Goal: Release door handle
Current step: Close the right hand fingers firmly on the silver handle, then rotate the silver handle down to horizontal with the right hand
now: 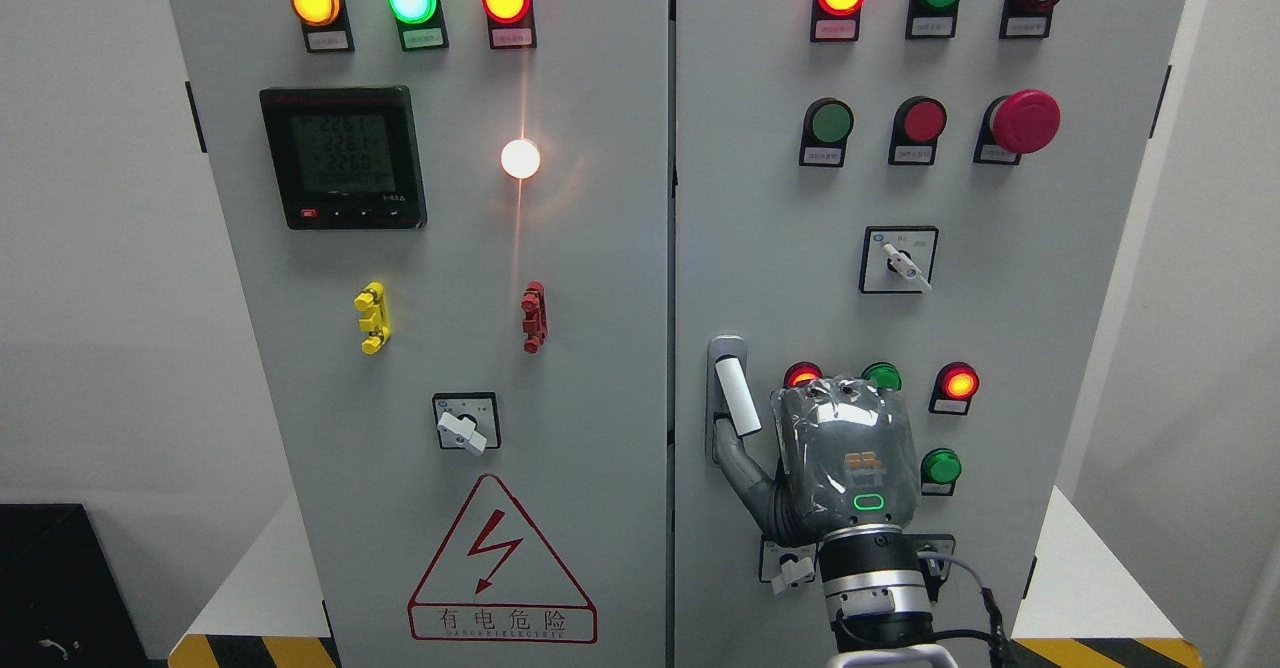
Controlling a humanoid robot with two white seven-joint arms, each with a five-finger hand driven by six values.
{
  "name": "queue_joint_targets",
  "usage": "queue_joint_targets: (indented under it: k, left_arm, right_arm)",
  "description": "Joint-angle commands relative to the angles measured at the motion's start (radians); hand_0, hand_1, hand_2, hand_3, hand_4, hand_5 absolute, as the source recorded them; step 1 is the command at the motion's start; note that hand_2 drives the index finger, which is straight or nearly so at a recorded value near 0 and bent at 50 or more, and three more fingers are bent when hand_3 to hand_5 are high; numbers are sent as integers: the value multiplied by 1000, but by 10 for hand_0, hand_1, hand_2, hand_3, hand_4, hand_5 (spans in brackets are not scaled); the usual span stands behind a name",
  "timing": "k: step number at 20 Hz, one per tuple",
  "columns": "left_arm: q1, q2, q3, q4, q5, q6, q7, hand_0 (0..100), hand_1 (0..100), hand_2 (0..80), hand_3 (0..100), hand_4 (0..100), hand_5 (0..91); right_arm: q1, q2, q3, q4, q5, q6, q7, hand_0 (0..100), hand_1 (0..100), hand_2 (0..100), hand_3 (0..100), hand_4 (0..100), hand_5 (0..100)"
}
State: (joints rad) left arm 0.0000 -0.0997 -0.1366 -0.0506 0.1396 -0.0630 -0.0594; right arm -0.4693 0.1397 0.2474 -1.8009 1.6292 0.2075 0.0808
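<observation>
The door handle (729,388), a pale upright lever in a grey mount, sits at the left edge of the right cabinet door (1040,288), just right of the seam between the two doors. The right robot hand (840,458) rises from the bottom edge just right of the door handle, its back toward the camera; one grey finger (745,473) reaches up-left to touch the handle's lower end, while its other fingers are hidden, so I cannot tell whether it grips.
</observation>
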Motion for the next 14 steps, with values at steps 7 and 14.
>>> queue_joint_targets:
  k: [7, 14]
  left_arm:
    - [20, 0, 0, 0, 0, 0, 0, 120, 556, 0, 0, 0, 0]
    - [20, 0, 0, 0, 0, 0, 0, 120, 556, 0, 0, 0, 0]
  right_arm:
    - [-2, 0, 0, -5, 0, 0, -1, 533, 285, 1000, 1000, 1000, 1000]
    - [-2, 0, 0, -6, 0, 0, -1, 551, 284, 1000, 1000, 1000, 1000]
